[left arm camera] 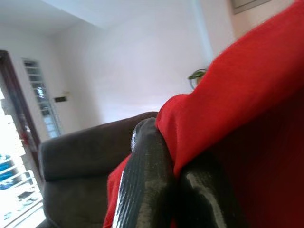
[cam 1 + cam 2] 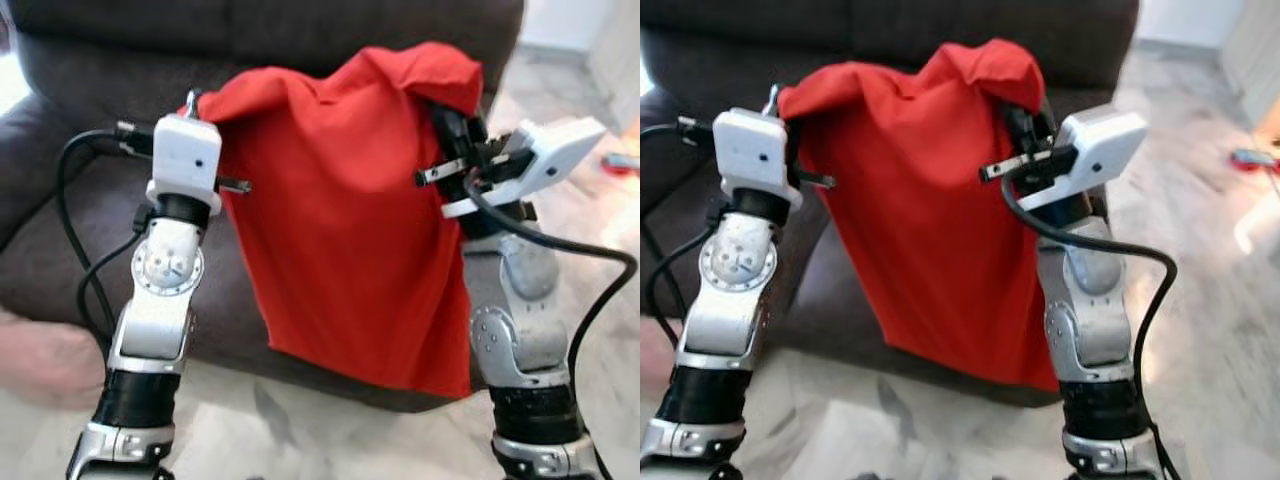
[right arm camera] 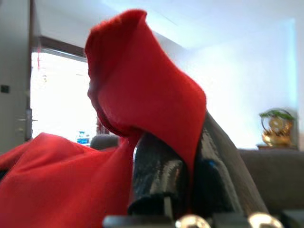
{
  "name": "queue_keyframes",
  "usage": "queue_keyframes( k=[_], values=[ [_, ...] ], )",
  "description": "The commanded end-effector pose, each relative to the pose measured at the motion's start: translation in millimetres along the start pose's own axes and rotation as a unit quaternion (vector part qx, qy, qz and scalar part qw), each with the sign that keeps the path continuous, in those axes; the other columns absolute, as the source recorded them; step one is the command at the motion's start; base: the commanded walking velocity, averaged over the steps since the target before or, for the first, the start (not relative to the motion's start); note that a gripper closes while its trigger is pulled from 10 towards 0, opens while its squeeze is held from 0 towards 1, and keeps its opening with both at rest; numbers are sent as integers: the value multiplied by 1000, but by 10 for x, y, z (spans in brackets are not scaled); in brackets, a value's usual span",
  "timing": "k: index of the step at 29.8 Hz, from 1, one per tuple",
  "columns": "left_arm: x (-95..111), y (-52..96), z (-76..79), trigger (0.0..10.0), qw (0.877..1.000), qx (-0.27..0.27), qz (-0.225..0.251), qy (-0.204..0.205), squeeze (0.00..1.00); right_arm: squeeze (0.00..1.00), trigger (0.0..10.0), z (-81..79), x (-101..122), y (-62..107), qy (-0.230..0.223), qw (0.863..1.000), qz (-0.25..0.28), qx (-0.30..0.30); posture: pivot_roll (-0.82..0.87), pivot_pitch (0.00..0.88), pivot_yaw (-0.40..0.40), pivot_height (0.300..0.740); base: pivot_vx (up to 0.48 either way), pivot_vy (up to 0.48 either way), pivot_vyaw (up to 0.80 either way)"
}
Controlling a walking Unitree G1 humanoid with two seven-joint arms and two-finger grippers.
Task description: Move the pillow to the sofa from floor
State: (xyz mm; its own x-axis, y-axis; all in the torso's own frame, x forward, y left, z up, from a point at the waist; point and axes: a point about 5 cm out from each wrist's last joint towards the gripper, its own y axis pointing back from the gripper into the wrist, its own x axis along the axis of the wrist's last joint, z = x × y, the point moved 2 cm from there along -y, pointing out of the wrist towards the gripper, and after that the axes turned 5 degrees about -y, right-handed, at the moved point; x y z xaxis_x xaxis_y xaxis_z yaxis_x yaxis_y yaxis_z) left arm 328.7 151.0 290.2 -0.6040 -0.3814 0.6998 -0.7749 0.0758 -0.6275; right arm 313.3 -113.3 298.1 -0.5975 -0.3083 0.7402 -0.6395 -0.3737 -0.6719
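A red pillow point(image 2: 345, 220) hangs in the air in front of the dark brown sofa point(image 2: 90, 215), held up by its two top corners. My left gripper point(image 2: 200, 105) is shut on the pillow's upper left corner; red cloth point(image 1: 247, 109) is pinched between its black fingers point(image 1: 147, 185). My right gripper point(image 2: 445, 110) is shut on the upper right corner, where a fold of the cloth point(image 3: 142, 90) drapes over the fingers point(image 3: 156, 180). The pillow's lower edge hangs level with the front of the sofa seat.
The sofa backrest point(image 2: 260, 30) rises behind the pillow, and an armrest point(image 2: 30, 140) stands at the left. A light marble floor point(image 2: 300, 430) lies below. A small red and blue object point(image 2: 1252, 160) lies on the floor at the right.
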Motion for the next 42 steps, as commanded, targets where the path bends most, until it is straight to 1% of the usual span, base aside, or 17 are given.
queue_keyframes(
  k=[1,18,23,26,28,29,31,32,33,34,36,37,39,40,42],
  values=[
    [339,-73,16,10000,997,4,73,6,0,0,10000,5,128,-17,11,1000,24,6,-51,106,-33,740,326,0,0],
    [347,-77,41,10000,997,-3,73,10,0,0,10000,24,111,-15,16,1000,19,1,-50,103,-31,740,327,0,0],
    [339,-75,55,10000,997,-7,71,12,0,0,10000,26,75,-7,14,1000,11,0,-50,101,-30,740,326,0,0],
    [279,-56,113,10000,998,-27,57,15,0,0,10000,51,-3,28,12,1000,-7,-6,-52,100,-31,740,162,0,0],
    [232,-30,184,10000,998,-50,44,15,0,0,10000,73,-91,62,15,999,-29,-8,-53,101,-32,740,0,0,0],
    [190,5,251,10000,997,-71,34,17,0,0,10000,96,-198,106,17,998,-56,-11,-51,100,-32,740,0,0,0],
    [155,43,310,10000,995,-90,27,16,0,0,10000,120,-293,151,21,997,-77,-15,-50,104,-34,740,0,0,0],
    [71,103,372,10000,994,-110,8,14,0,0,10000,138,-395,217,17,995,-95,-19,-47,104,-35,740,0,0,0],
    [71,103,372,10000,994,-110,8,14,0,0,10000,138,-395,217,17,995,-95,-19,-47,104,-35,740,0,0,0],
    [3,145,401,10000,992,-122,-7,12,0,0,10000,148,-469,270,15,994,-109,-23,-47,108,-36,740,0,0,0],
    [-38,169,413,10000,992,-128,-14,8,0,0,10000,156,-524,313,13,992,-121,-27,-47,110,-36,740,0,0,0],
    [-77,188,430,10000,990,-136,-23,4,0,0,10000,170,-582,363,13,991,-133,-31,-47,111,-36,740,0,0,0],
    [-97,196,441,10000,990,-141,-28,0,0,0,10000,181,-612,391,13,990,-140,-34,-45,113,-36,740,0,0,0],
    [-114,204,450,10000,989,-145,-32,-4,0,0,10000,195,-633,411,13,989,-144,-39,-45,113,-36,740,0,0,0],
    [-201,252,501,10000,985,-167,-46,-25,0,0,10000,235,-705,479,15,986,-158,-50,-48,116,-35,740,0,0,0]
  ],
)
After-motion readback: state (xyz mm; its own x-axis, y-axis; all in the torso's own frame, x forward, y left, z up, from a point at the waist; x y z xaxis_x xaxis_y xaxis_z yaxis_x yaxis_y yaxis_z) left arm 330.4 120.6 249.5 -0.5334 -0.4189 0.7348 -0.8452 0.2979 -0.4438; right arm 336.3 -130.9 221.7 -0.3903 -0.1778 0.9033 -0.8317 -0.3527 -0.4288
